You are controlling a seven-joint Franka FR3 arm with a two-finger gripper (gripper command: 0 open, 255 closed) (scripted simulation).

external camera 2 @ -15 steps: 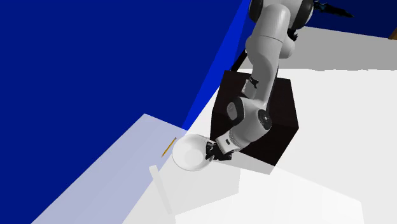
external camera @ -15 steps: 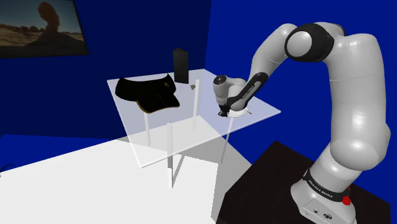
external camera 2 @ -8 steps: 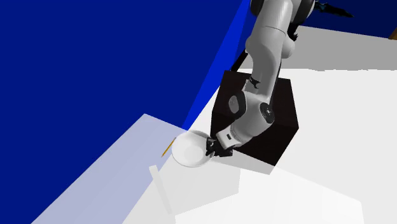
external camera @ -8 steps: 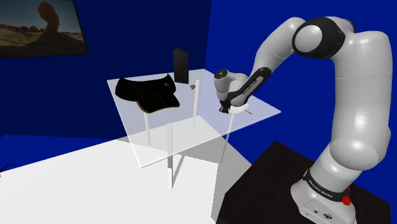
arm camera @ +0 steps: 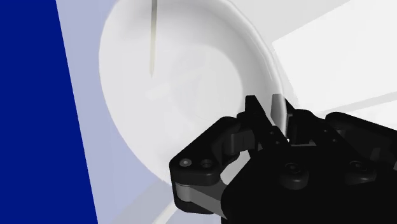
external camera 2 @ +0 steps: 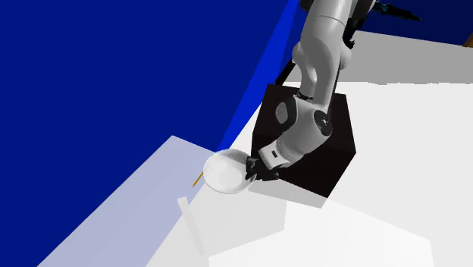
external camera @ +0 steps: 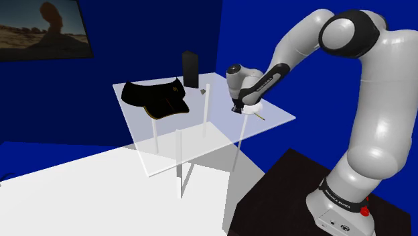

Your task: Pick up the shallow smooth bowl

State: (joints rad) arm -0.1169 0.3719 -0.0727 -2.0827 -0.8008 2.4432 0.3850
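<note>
Progress is best read from the big things down. The white arm arches from its stand over the near corner of the see-through desk. There the white bowl sits at the claw, so the reach and the grip look done. What is also done, by my judgement, is a clear rise away from the desktop. In the second exterior view the bowl covers part of the pencil lying at the desk's edge. In the shoulder view a bit of the bowl shows white just above that pencil. This suggests it is clearly off the surface. The claw is clenched on the bowl. In the wrist view its black fingers stand close together with the thin rim pinched between them, one inside the wall and one outside. The grip is on the side of the bowl nearest the stand, and the rest of the dish reaches out from the claw toward the blue wall. Being round, the bowl has no real long axis; what matters is where its mouth faces. That mouth looks tipped rather than level, leaning up and toward the second exterior view's camera, with the held edge a little lower. A one-sided pinch like this may let it sag further.
</note>
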